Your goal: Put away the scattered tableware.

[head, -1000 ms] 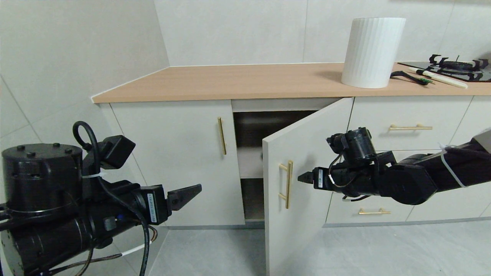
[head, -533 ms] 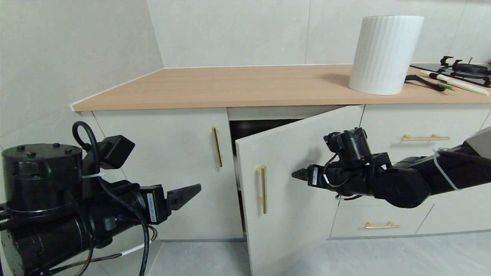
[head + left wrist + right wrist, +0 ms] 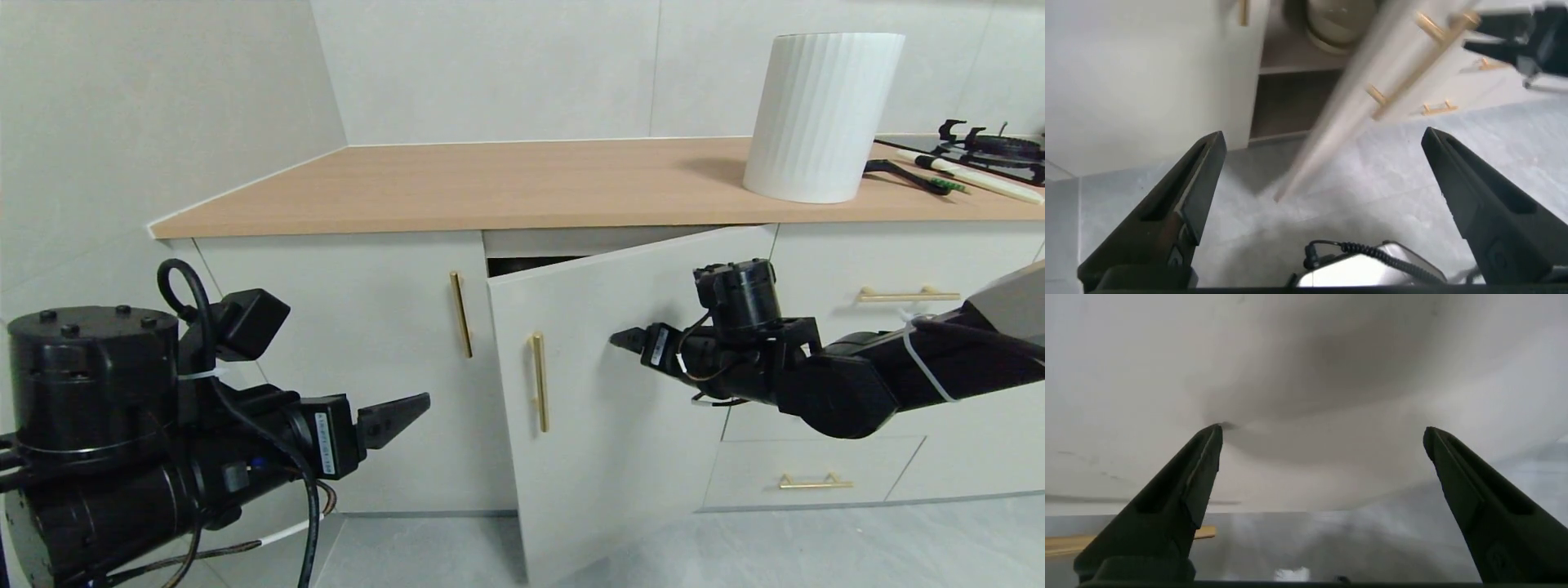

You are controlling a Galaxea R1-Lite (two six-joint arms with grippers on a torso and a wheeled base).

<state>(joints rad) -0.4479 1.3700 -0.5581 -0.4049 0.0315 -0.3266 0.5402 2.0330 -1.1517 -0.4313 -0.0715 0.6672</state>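
Right gripper (image 3: 627,339), jaws spread and empty, tip at the pale grey brass-handled cabinet door (image 3: 604,457); left gripper (image 3: 412,404) likewise spread

The table (image 3: 490,184) has a matt, wood-look top. The cabinet door (image 3: 620,392) is smooth and matt, and its handle (image 3: 538,382) looks like brassy metal.

Pretty plain kitchen corner: big pale wall tiles (image 3: 490,65) behind a light wooden countertop (image 3: 490,184), with a black gas hob (image 3: 992,149) at its far right end. Underneath are off-white flat cabinet fronts (image 3: 351,343) and drawers (image 3: 898,253) with slim brass bar handles (image 3: 460,314). One hinged cabinet door (image 3: 620,457) stands partly ajar, and there's a grey tiled floor (image 3: 816,547) below.
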